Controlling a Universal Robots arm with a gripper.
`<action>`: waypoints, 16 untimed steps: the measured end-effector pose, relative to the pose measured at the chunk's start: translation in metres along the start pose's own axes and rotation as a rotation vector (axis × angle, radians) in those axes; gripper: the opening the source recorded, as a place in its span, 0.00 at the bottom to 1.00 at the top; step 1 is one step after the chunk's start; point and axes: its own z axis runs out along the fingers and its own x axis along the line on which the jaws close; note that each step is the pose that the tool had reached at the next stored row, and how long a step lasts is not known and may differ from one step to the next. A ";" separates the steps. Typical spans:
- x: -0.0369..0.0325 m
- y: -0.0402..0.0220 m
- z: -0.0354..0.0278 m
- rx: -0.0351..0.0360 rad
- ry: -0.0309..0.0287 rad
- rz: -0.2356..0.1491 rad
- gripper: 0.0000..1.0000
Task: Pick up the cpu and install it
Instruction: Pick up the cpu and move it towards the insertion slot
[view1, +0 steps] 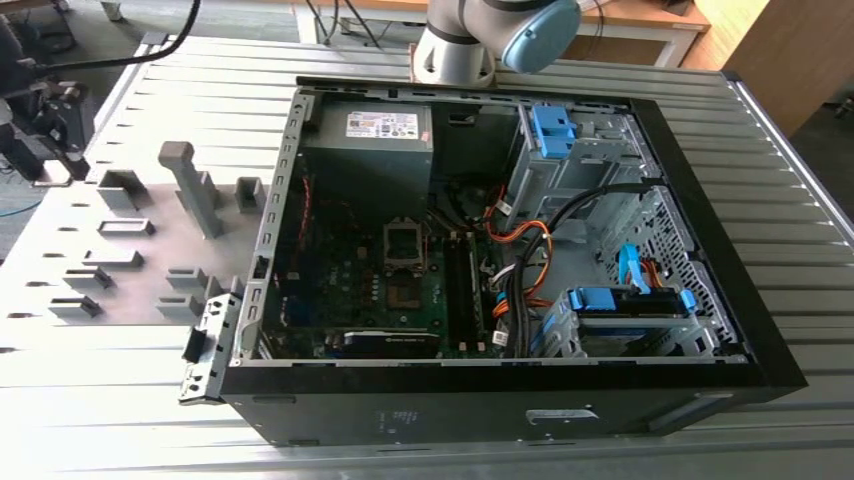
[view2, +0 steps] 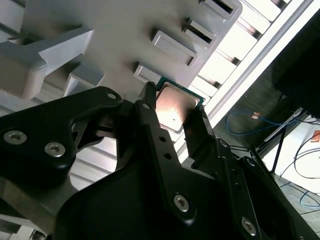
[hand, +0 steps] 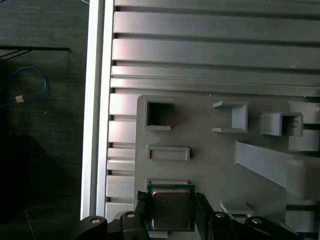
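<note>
Tool (view2: 174, 117) looks clenched on the cpu (hand: 171, 209): fingers (view2: 150, 120) touch two opp. edges in both wrist views, metal top facing the cams. Cpu sits betw. them, well above the slatted worktop, off the corner of the grey holder plate (hand: 200, 160); it's lifted clear. Cpu is square, so no long axis. In the exterior view the tool (view1: 54, 170) is just off the plate's far-left corner, 9 o'clock of the pc case (view1: 747, 300). The mobo socket (view1: 404, 240) lies ~4 o'clock from the tool, well apart. Writing: white label (view1: 380, 126) on the psu (view1: 367, 155), unreadable; none legible on the cpu top.
</note>
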 end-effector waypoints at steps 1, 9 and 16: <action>0.0000 0.0000 -0.0031 0.0000 0.0000 0.000 0.47; 0.0001 0.0003 -0.0249 0.0000 -0.0001 0.000 0.47; 0.0002 0.0003 -0.0408 0.0000 0.0000 0.000 0.47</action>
